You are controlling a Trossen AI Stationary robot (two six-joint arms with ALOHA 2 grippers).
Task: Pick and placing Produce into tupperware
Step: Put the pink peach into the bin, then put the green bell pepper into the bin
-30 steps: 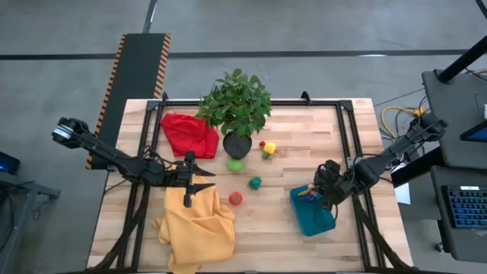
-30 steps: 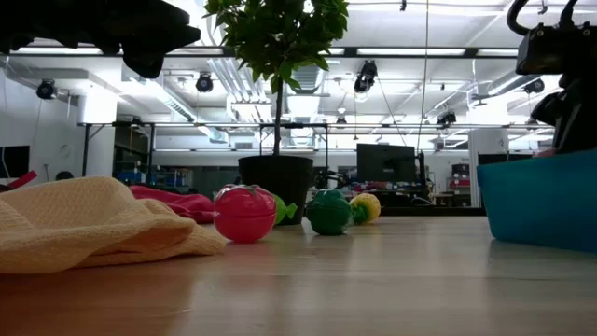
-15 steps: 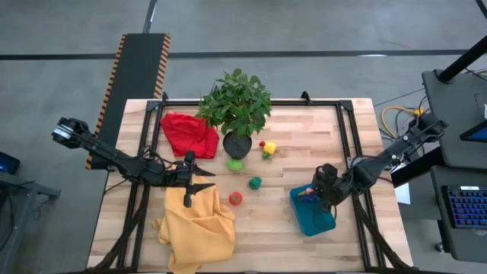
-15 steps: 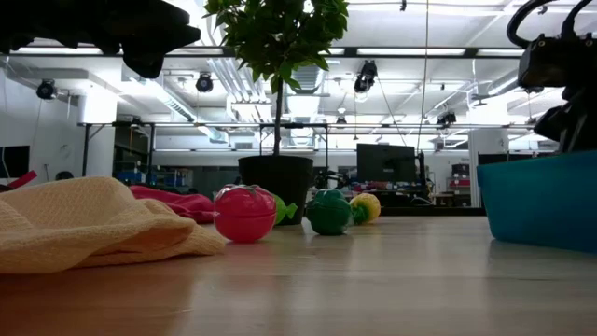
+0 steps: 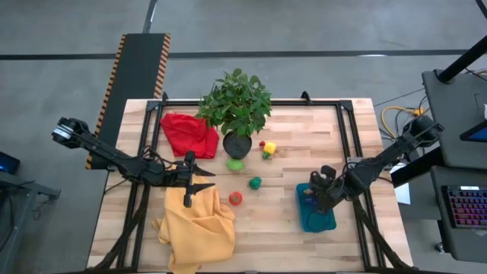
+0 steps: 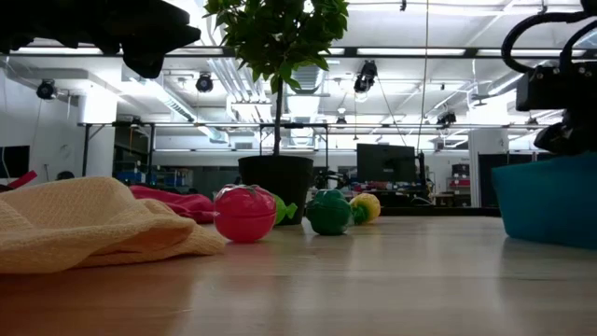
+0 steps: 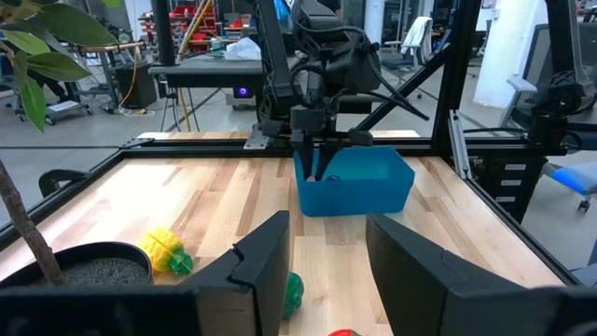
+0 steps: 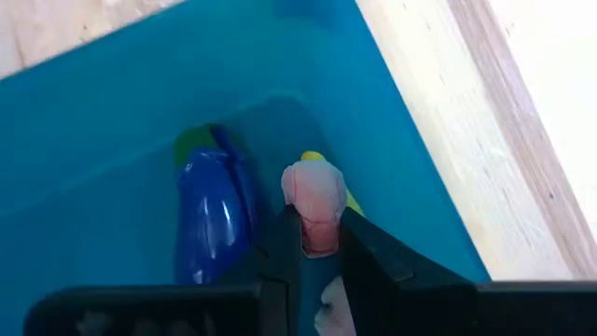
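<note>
The teal tupperware (image 5: pixel 318 219) stands on the table at the near right; it also shows in the left wrist view (image 7: pixel 359 182). My right gripper (image 5: pixel 313 192) points down into its far end, shut on a small pink toy piece (image 8: pixel 315 198). A purple-blue eggplant (image 8: pixel 211 219) and a yellow piece (image 8: pixel 353 202) lie on the container's floor. On the table lie a red tomato (image 5: pixel 236 198), a dark green piece (image 5: pixel 255 183), a light green piece (image 5: pixel 235 164) and a yellow and red piece (image 5: pixel 268 148). My left gripper (image 5: pixel 201 185) is open and empty over the yellow cloth (image 5: pixel 198 228). My right gripper pinches the pink piece's lower part (image 8: pixel 317 238) between its two fingers (image 8: pixel 283 252), at their free ends. The fingers come from above, pointing down into the tupperware. The piece sticks out past the fingertips, just above the container's floor; whether it touches the floor I cannot tell.
A potted plant (image 5: pixel 237 106) stands at the far middle with a red cloth (image 5: pixel 188 133) to its left. Black frame rails (image 5: pixel 346 144) run along the table's sides. Bare wood lies between the tomato and the tupperware.
My right gripper has gone down into the tupperware and a little toward the table's left edge, still shut on the pink piece. The tupperware has slid a little toward the table's right.
</note>
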